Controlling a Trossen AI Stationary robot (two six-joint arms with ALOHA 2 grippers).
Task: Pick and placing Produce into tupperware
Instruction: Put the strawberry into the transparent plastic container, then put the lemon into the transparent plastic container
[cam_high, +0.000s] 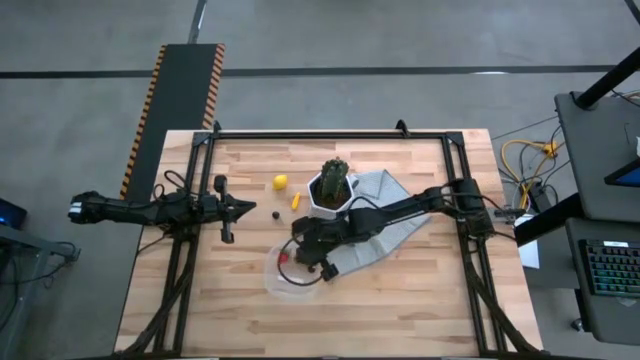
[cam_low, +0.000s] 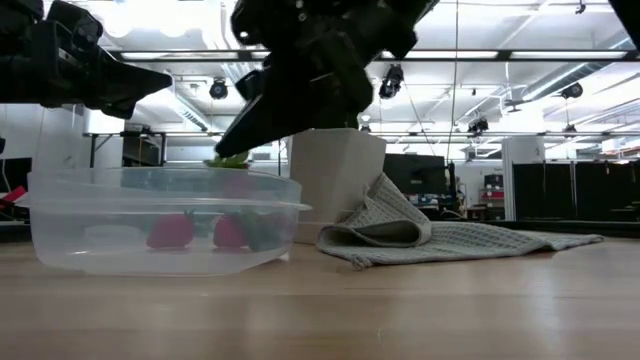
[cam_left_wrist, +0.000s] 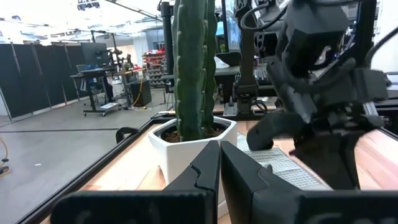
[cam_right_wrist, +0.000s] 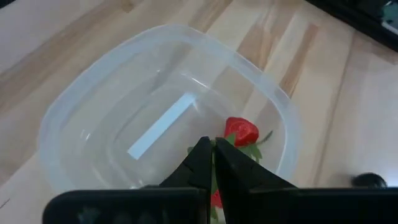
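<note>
The clear tupperware (cam_high: 272, 276) stands on the table's near middle, and also shows in the low view (cam_low: 100, 215) and the right wrist view (cam_right_wrist: 81, 93). Red strawberries (cam_low: 172, 230) lie on its floor, one beside its wall (cam_right_wrist: 241, 130). My right gripper (cam_high: 301, 262) slants down over the container's rim, shut on a strawberry's green cap. A yellow lemon (cam_high: 281, 182), a small orange piece (cam_high: 296, 200) and a dark berry (cam_high: 275, 213) lie on the table left of the cactus pot. My left gripper (cam_high: 250, 208) hovers shut and empty beside the berry. My right gripper pinches green leaves (cam_low: 228, 160) between its two fingertips (cam_right_wrist: 203, 155), slanting down from the table's right side. A bit of red (cam_right_wrist: 216, 198) shows below through the gap between the fingers. The fingers hide the rest, so how the fruit hangs cannot be told.
A green cactus in a white faceted pot (cam_high: 332, 190) stands just beyond the container. A grey cloth (cam_high: 388, 215) lies under my right arm, its folded edge near the container (cam_low: 380, 235). Bare wood lies toward the near edge.
</note>
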